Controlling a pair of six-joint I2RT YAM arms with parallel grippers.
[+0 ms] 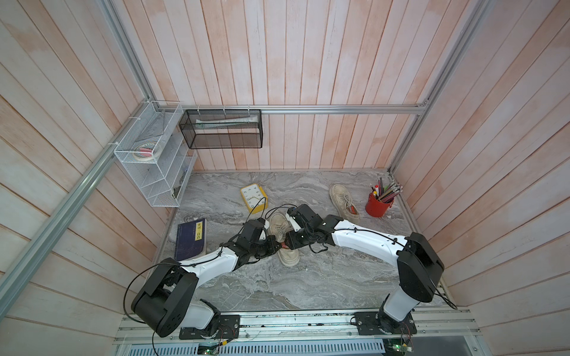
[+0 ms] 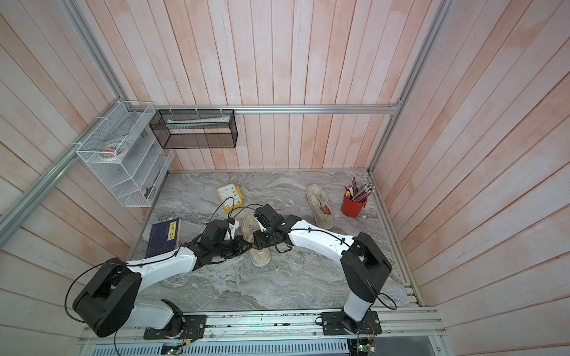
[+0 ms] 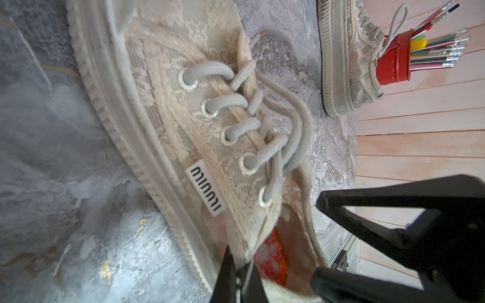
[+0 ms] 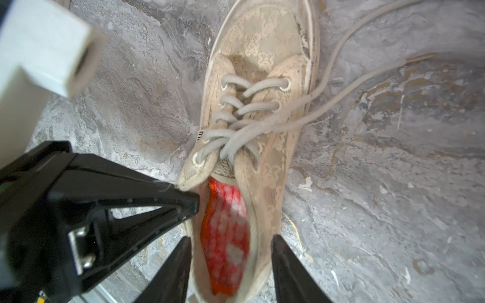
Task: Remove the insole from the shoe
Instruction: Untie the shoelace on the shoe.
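A beige lace-up shoe (image 1: 289, 258) (image 2: 260, 258) (image 3: 168, 110) (image 4: 262, 52) lies in the middle of the marble table. Inside its opening sits the red-orange insole (image 4: 225, 236) (image 3: 270, 257) with pale dots, only a sliver of it visible in a top view (image 1: 282, 245). My left gripper (image 3: 236, 275) (image 1: 275, 244) is shut on the fabric edge of the shoe's opening, and one of its fingers (image 4: 183, 207) reaches in from the side. My right gripper (image 4: 231, 267) (image 1: 286, 243) is open, its fingers (image 4: 178, 265) standing either side of the shoe's heel end above the insole.
A second beige shoe (image 1: 344, 202) (image 3: 349, 57) lies at the back right beside a red pen cup (image 1: 377, 205) (image 3: 393, 60). A yellow clock (image 1: 253, 197) stands behind the arms and a dark blue book (image 1: 191, 239) lies to the left. Wire racks (image 1: 154, 157) hang on the walls.
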